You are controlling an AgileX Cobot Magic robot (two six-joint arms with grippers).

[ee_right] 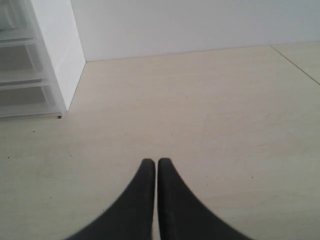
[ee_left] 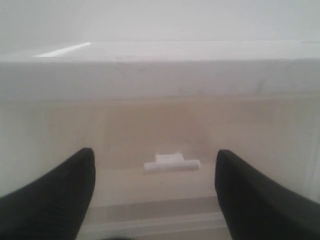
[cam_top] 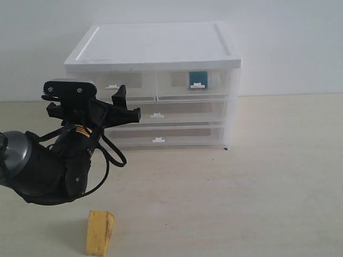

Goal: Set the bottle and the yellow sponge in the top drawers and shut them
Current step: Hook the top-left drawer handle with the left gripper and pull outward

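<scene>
The yellow sponge [cam_top: 100,232] lies on the table near the front edge, below my left arm. Through the front of the right top drawer [cam_top: 220,83] shows the teal label of the bottle [cam_top: 198,78]. Both top drawers look shut. My left gripper [cam_top: 127,103] stands open just in front of the left top drawer [cam_top: 134,84]. In the left wrist view its gripper [ee_left: 155,151] frames that drawer's white tab handle [ee_left: 172,163] without touching it. My right gripper [ee_right: 157,162] is shut on nothing above bare table and is out of the exterior view.
The white-topped cabinet [cam_top: 155,43] stands against the back wall, with two full-width drawers [cam_top: 177,113] under the top pair, both shut. Its lower corner [ee_right: 59,107] shows in the right wrist view. Bare table [cam_top: 241,203] spreads to the right.
</scene>
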